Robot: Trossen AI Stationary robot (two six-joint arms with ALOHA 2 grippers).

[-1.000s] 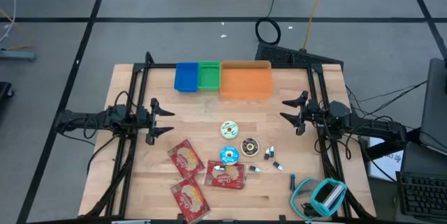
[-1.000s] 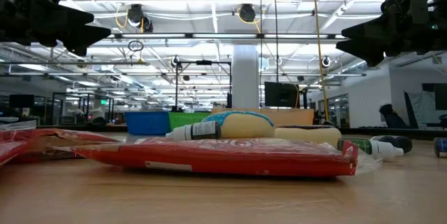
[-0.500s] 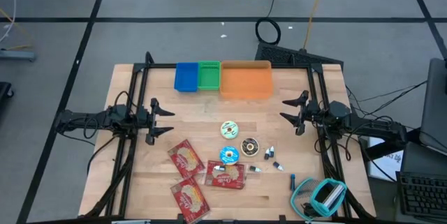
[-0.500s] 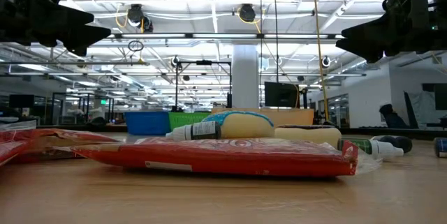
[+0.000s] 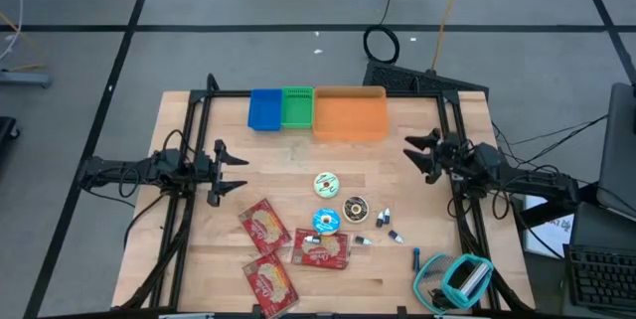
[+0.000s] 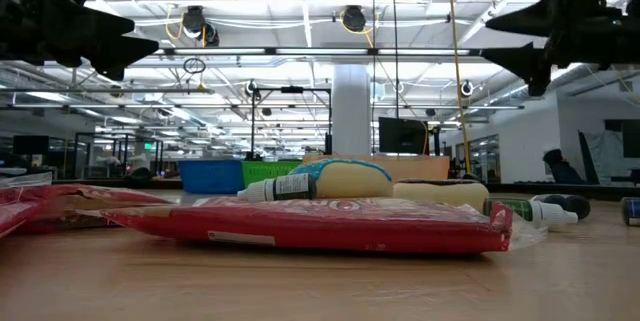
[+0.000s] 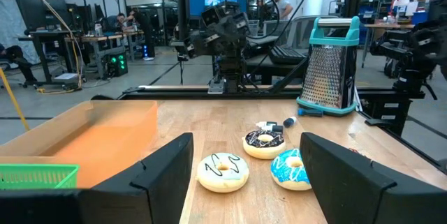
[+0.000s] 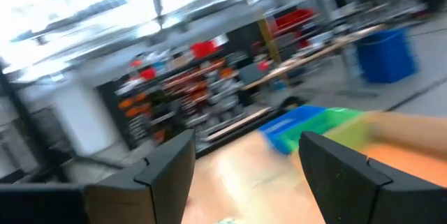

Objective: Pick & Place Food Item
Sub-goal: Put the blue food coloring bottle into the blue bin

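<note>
L gripper point(image 5: 227, 170) at table's 9 o'clock, jaws apart, empty. R gripper point(image 5: 417, 152) at 3 o'clock, jaws apart, empty. Three round iced donuts point(image 5: 327, 184) mid-table, untouched.

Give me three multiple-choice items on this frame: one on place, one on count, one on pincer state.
1. Which bin stands between the other two at the table's far edge?
A. the green plastic bin
B. the blue plastic bin
C. the large orange plastic bin

2. How many round iced doughnuts lie on the wooden table?
A. one
B. three
C. five

3. How does the left pincer stand?
A. shut on a doughnut
B. shut, empty
C. open, empty

Answers:
1 A: in the high view green sits with blue on one side and orange on the other.
2 B: the white-iced doughnut, the blue-iced doughnut and the chocolate-iced doughnut show.
3 C: its fingers stand apart in the left wrist view, nothing between them.
</note>
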